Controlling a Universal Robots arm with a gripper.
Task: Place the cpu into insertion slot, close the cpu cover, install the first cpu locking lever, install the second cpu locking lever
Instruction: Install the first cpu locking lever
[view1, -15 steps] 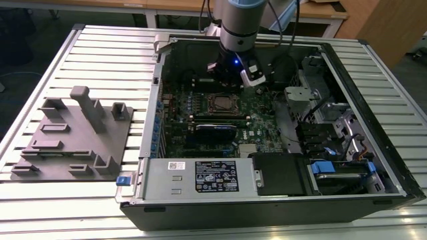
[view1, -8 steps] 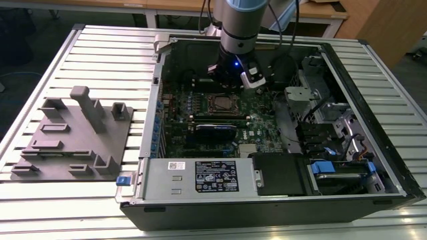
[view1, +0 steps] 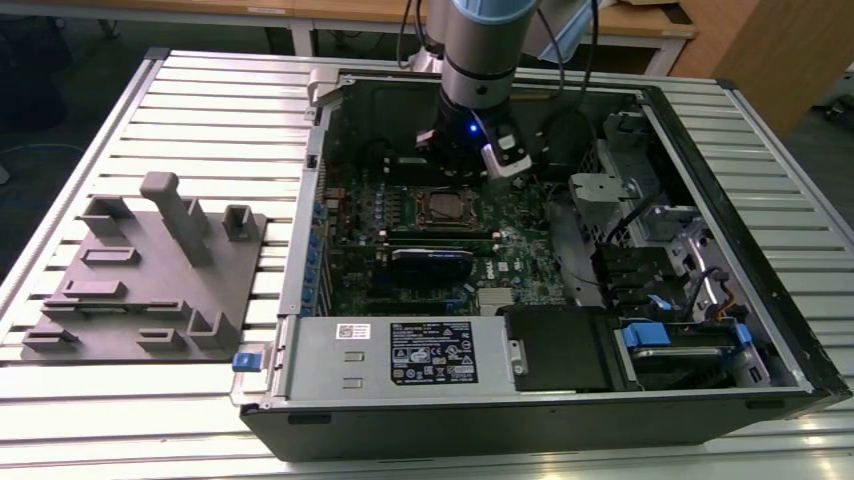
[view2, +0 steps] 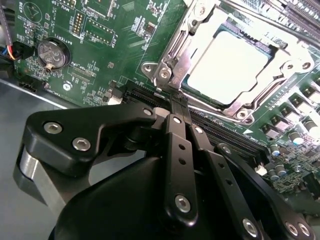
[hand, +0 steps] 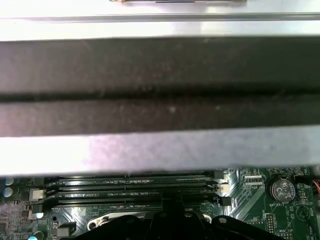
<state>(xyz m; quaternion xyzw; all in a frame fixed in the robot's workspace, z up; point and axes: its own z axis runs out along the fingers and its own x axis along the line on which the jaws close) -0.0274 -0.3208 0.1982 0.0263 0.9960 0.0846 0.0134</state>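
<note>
The cpu (view2: 227, 67), a pale silver square, lies in the insertion slot (view1: 441, 207) on the green motherboard. The cpu cover (view2: 186, 59), a silvery frame, lies down flat around the chip's top. A thin metal locking lever (view2: 210, 109) runs along the socket's edge nearest my fingers. My gripper (view2: 176, 102) is shut, its black fingertips pressed together right at that edge near the socket's corner; I cannot tell whether they touch the lever. In the exterior view the gripper (view1: 461, 165) hangs just beyond the socket's far side, inside the open computer case.
Long black memory slots (hand: 125, 190) and the case wall (hand: 160, 85) lie close by. A coin battery (view2: 52, 52) sits on the board. A black card (view1: 434, 258), the power supply (view1: 400, 350) and drive cages (view1: 667, 260) ring the socket. A grey fixture plate (view1: 147, 270) lies on the exterior view's left.
</note>
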